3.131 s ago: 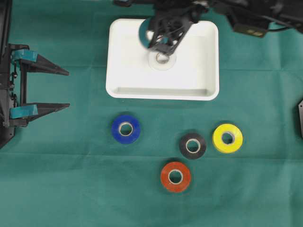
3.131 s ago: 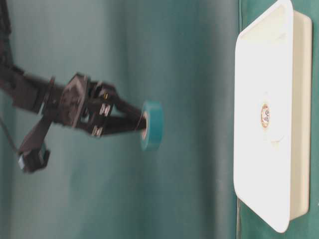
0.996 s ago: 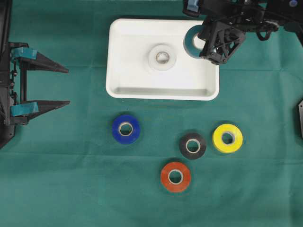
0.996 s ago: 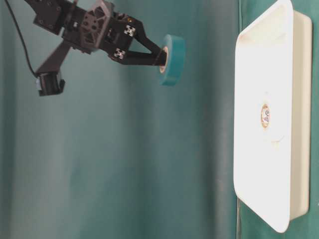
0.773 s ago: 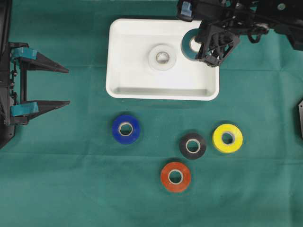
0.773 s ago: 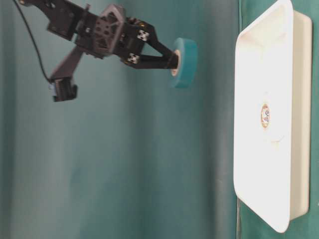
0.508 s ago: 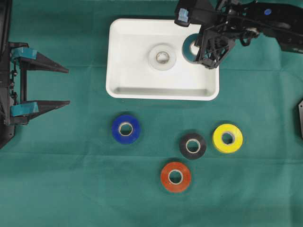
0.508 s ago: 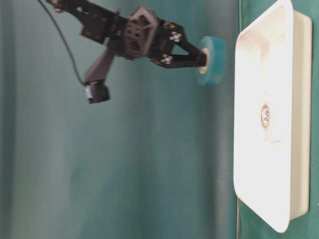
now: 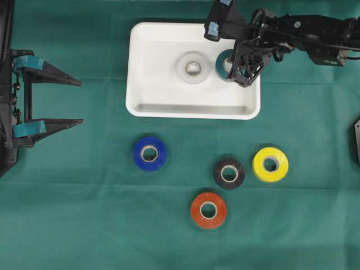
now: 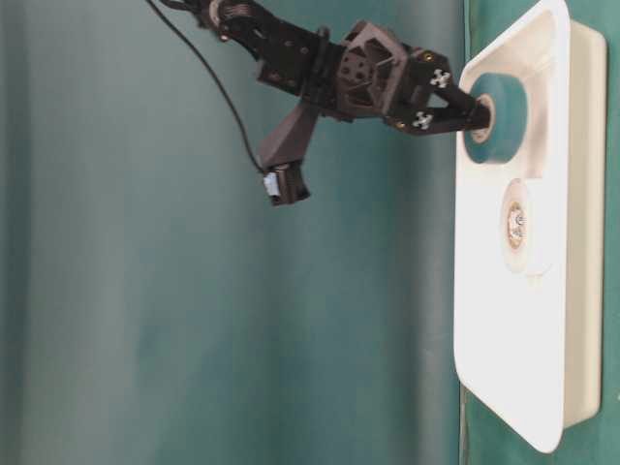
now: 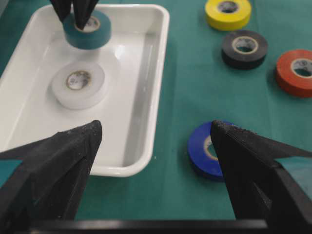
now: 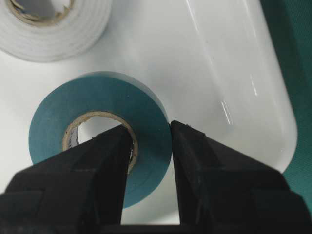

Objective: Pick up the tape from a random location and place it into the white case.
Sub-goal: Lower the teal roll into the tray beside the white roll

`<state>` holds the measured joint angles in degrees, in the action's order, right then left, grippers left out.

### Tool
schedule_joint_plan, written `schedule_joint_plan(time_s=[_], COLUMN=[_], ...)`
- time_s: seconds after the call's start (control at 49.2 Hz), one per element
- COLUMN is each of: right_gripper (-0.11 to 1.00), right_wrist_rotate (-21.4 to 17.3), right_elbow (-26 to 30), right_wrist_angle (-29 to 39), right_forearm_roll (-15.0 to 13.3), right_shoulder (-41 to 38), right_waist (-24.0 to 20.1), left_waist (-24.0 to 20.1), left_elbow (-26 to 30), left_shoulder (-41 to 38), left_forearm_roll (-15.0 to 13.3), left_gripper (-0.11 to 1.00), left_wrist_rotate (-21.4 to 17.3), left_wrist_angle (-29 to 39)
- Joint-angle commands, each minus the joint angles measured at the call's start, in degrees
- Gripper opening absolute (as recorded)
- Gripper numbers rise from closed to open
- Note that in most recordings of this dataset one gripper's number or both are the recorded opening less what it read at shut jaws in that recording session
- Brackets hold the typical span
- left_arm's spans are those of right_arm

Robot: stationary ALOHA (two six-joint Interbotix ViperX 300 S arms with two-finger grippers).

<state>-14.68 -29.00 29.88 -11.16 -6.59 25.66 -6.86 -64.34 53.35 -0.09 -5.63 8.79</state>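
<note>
My right gripper [image 9: 235, 66] [image 12: 148, 131] is shut on a teal tape roll [image 12: 97, 102] [image 9: 221, 63] [image 10: 496, 118], one finger through its core and one outside. The roll hangs low inside the white case [image 9: 146, 101] [image 10: 484, 291] [image 11: 156, 97], near its right end. A white tape roll [image 9: 193, 68] [image 11: 79, 85] [image 12: 53, 29] lies flat in the case just beside it. My left gripper [image 9: 81, 104] [image 11: 156, 126] stands open at the table's left edge, holding nothing.
On the green cloth in front of the case lie a blue roll [image 9: 149, 153] [image 11: 204, 151], a black roll [image 9: 229, 173] [image 11: 244, 48], a yellow roll [image 9: 270, 164] [image 11: 228, 13] and a red roll [image 9: 208, 210] [image 11: 295, 72].
My right gripper has carried the teal roll from above the case's middle down and right into the case. The left arm has not moved.
</note>
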Motion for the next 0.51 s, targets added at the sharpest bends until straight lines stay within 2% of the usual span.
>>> schedule_joint_plan(time_s=[0.0, 0.488], right_gripper=[0.27, 0.27], right_wrist_rotate=[0.0, -0.26], right_elbow=[0.44, 0.62], right_wrist_angle=[-0.62, -1.58], right_forearm_roll=[-0.18, 0.0], right_shoulder=[-0.09, -0.53], right_waist=[0.26, 0.88], left_waist=[-0.26, -0.26], left_elbow=[0.62, 0.62], left_shoulder=[-0.18, -0.18], left_forearm_roll=[0.0, 0.0], left_gripper=[0.98, 0.98], left_wrist_rotate=[-0.09, 0.0], left_wrist_angle=[-0.26, -0.26])
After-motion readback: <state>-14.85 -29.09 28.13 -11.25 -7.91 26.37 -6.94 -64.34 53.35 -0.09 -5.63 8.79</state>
